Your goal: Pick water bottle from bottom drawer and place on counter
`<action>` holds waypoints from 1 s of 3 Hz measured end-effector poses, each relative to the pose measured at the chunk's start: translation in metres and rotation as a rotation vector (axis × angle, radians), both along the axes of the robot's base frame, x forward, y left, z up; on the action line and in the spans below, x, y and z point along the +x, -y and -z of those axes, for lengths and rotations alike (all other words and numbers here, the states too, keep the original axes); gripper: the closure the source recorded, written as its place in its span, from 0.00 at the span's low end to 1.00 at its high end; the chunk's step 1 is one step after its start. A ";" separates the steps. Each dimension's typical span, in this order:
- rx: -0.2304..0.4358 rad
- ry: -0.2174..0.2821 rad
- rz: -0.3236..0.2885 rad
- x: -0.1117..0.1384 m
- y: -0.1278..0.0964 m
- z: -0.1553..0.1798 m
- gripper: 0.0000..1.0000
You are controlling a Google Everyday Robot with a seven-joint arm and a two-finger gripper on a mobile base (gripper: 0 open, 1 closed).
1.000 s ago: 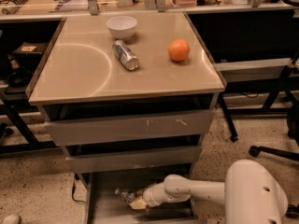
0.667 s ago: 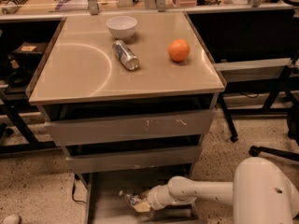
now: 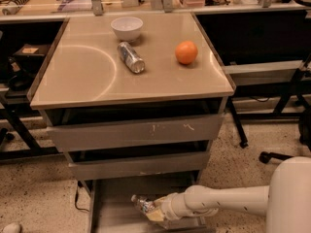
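The water bottle [image 3: 142,204] lies tilted in the open bottom drawer [image 3: 114,198], white cap toward the upper left. My gripper [image 3: 154,211] reaches into the drawer from the right on its white arm and sits right at the bottle's lower end. The arm's wrist hides the bottle's base. The counter [image 3: 87,72] is the glossy tan top of the grey cabinet above.
On the counter stand a white bowl [image 3: 127,28], a silver can [image 3: 131,57] lying on its side and an orange [image 3: 186,52]. The two upper drawers [image 3: 131,132] stand slightly open. A chair base [image 3: 277,154] is at the right, desks behind.
My arm has drawn a little to the right and up within the bottom drawer, and the bottle has moved with it.
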State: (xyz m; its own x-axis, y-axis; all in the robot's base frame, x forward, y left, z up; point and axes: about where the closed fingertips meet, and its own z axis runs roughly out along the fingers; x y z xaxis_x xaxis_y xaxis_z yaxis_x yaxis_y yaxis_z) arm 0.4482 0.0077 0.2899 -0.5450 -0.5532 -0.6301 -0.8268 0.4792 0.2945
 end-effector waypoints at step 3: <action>-0.014 0.021 -0.036 -0.011 0.001 -0.050 1.00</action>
